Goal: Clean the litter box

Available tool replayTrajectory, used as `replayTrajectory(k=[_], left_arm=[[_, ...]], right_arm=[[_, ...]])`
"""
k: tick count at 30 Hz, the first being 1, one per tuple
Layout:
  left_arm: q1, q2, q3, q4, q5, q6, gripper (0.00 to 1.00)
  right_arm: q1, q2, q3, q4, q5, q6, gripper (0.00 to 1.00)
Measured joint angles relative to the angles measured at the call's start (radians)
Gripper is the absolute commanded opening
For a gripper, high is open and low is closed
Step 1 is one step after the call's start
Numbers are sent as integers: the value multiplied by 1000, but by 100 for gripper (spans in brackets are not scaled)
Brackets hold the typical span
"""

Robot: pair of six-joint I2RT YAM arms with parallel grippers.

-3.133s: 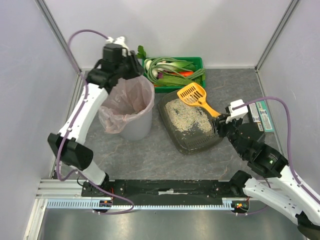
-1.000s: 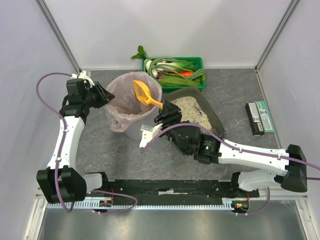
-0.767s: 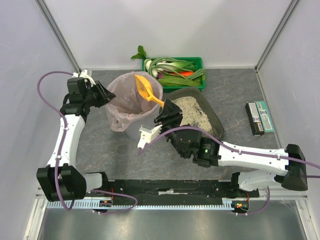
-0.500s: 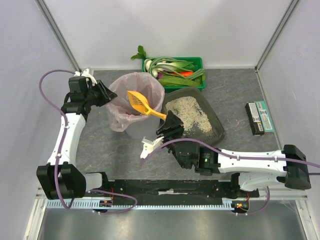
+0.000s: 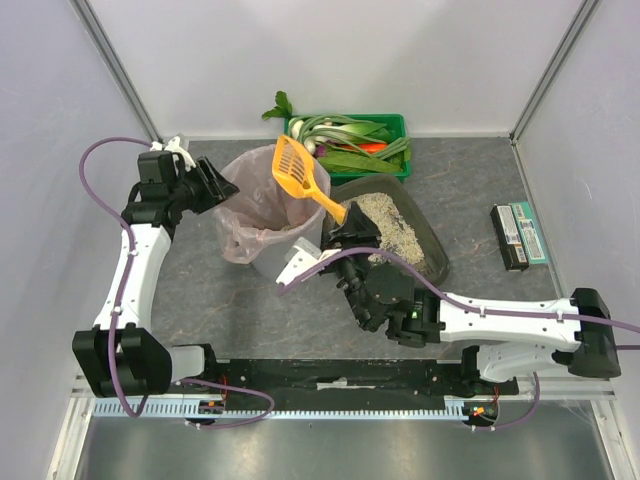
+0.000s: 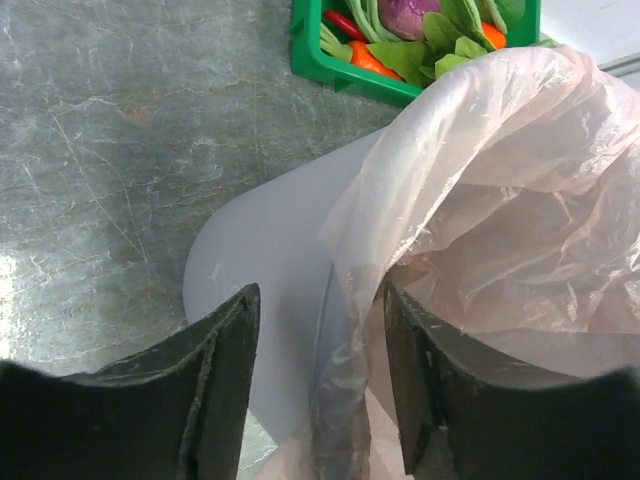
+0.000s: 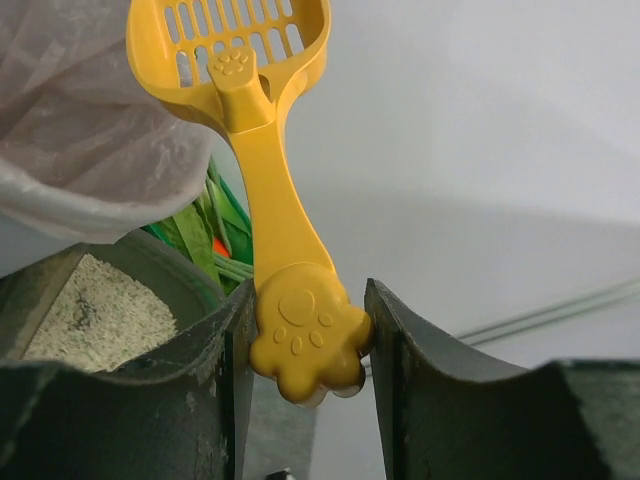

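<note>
The right gripper (image 7: 305, 345) clamps the handle of the yellow scoop (image 5: 300, 168), head raised toward eleven o'clock over the bin (image 5: 262, 265), seemingly to tip waste in, while the left gripper (image 6: 318, 370) straddles its nine o'clock rim unclenched, and the litter box (image 5: 432, 240) sits at the bin's three o'clock.

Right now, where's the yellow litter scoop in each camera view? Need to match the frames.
Top external: yellow scoop upper centre, head above the pink bin liner, handle in the right gripper.
Left wrist: not in it.
Right wrist: yellow scoop centre, slotted head at top, paw-shaped handle end clamped between the fingers.
Shared landmark: the pink bin liner, right side in left wrist, top left in right wrist.
</note>
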Motion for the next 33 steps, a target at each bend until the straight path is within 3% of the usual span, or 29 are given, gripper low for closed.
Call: replayTrajectory(k=[3,6,17,23,33], left_arm=[[0,0,16,-13,0,5,88],[-1,-10,24,-13,-14,10,96],[-1,-120,28,29,-28,19,97],[-1,-164,28,50,-38,19,97],[-2,-219,28,19,-119,11,98]], right_arm=[[-4,-15,19,24,39,69,0],[-25,-56,20,-10,62,188,0],[-299,-234,14,-361,30,804,0],[-478,-229,6,-626,-174,1107,0],[-663,-238,-100,-867,-498,1371,0]])
